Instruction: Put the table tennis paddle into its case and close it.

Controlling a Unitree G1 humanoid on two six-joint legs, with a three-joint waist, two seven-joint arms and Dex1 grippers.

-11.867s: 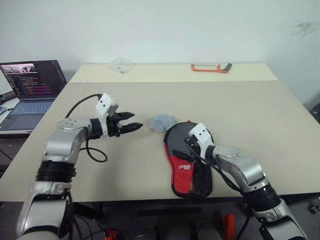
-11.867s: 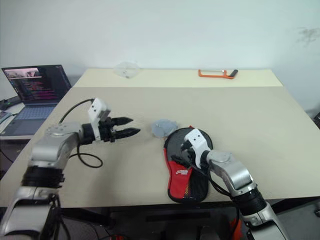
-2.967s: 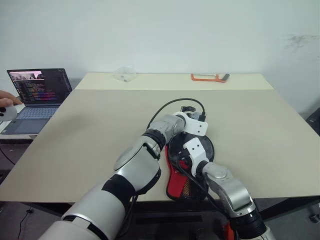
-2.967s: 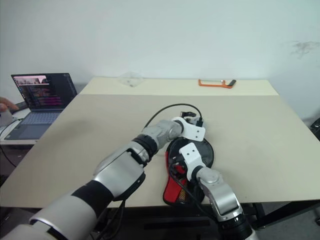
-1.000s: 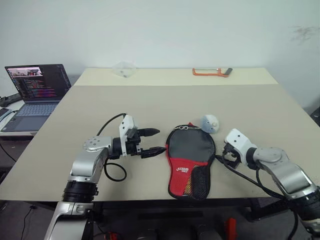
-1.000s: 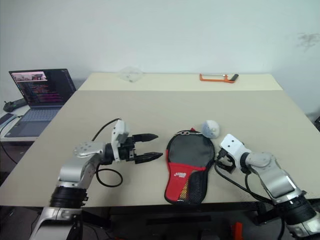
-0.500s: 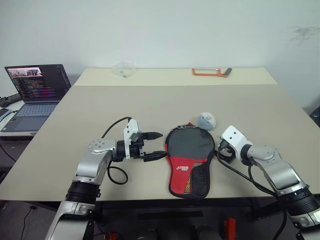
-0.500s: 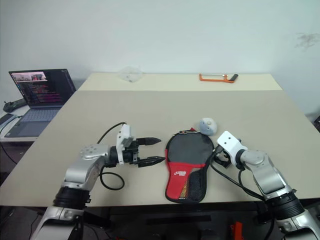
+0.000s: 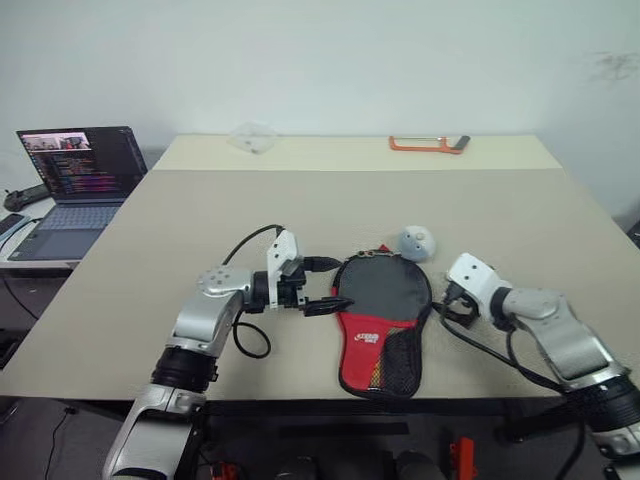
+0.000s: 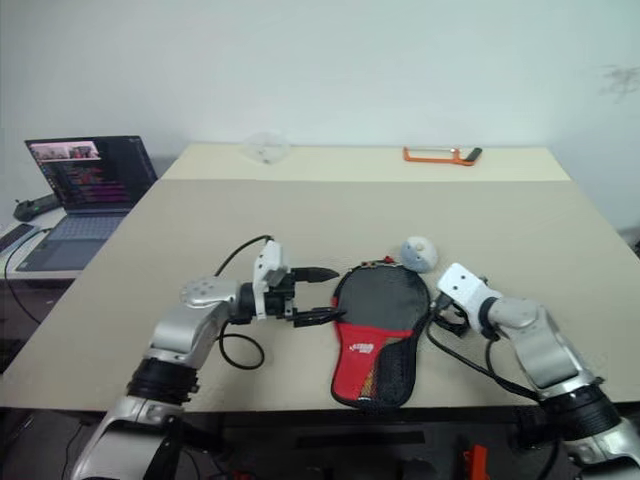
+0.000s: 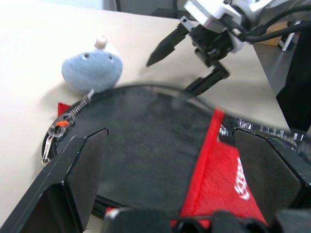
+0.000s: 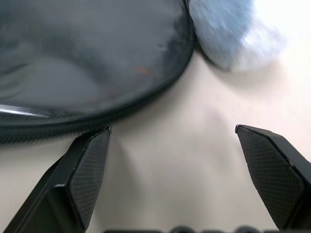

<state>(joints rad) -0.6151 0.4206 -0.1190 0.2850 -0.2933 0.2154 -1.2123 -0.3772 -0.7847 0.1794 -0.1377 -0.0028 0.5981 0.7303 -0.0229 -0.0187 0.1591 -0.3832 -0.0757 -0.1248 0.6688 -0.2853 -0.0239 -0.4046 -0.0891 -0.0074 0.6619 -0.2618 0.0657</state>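
Both claws wide — L claw (image 9: pixel 322 286), R claw (image 11: pixel 194 60), flank case (image 9: pixel 380 310)

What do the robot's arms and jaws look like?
Both arms are shiny silver metal with black joints and a white block at each wrist. The left gripper and right gripper have pointed black jaws. Black cables loop from both wrists.

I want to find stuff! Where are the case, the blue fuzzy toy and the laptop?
case (image 9: pixel 380 292): left eye view, black upper panel.
blue fuzzy toy (image 9: pixel 416 242): left eye view, its middle.
laptop (image 9: pixel 82 161): left eye view, its screen.
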